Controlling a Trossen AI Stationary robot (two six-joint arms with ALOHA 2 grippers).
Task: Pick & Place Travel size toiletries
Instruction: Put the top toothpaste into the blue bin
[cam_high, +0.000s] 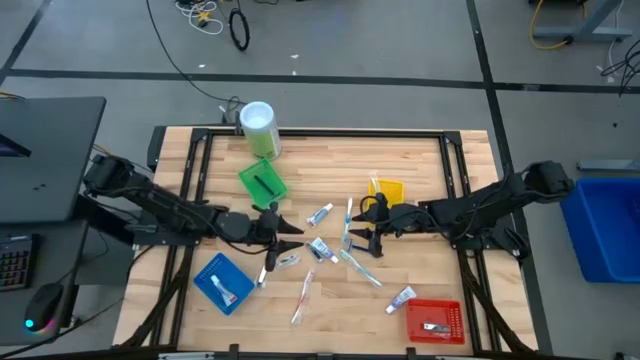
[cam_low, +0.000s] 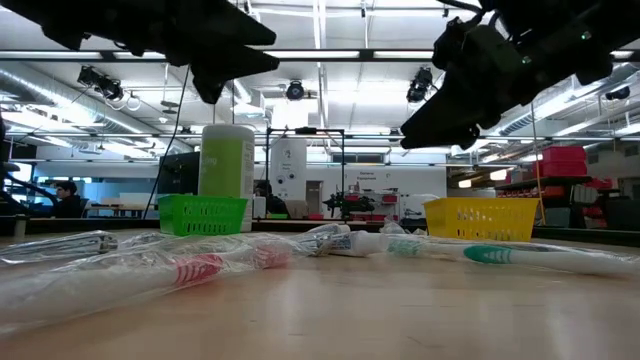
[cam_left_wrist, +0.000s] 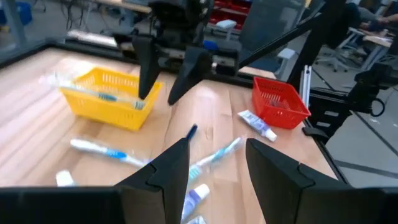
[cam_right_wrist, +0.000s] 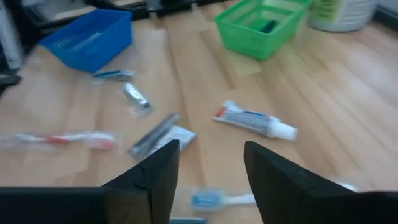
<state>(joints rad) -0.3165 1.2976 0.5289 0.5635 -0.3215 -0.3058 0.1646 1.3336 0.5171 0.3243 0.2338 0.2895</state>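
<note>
The toiletries lie loose on the wooden table's middle: a white tube (cam_high: 320, 213), a blue toothbrush (cam_high: 348, 216), a tube (cam_high: 322, 250), a toothbrush (cam_high: 361, 266), a pink toothbrush (cam_high: 303, 297) and a tube (cam_high: 400, 297). My left gripper (cam_high: 297, 236) hangs open and empty above the table, just left of them; its fingers stand apart in the left wrist view (cam_left_wrist: 217, 146). My right gripper (cam_high: 356, 225) hangs open and empty just right of them, facing the left one; the right wrist view (cam_right_wrist: 209, 146) shows a tube (cam_right_wrist: 252, 120) and a pink toothbrush (cam_right_wrist: 59, 140) beyond it.
A green tray (cam_high: 262, 182) and a green canister with a white lid (cam_high: 258, 128) stand at the far left. A yellow tray (cam_high: 388, 190) with a toothbrush stands behind my right gripper. A blue tray (cam_high: 224, 283) is near left, a red tray (cam_high: 435, 320) near right.
</note>
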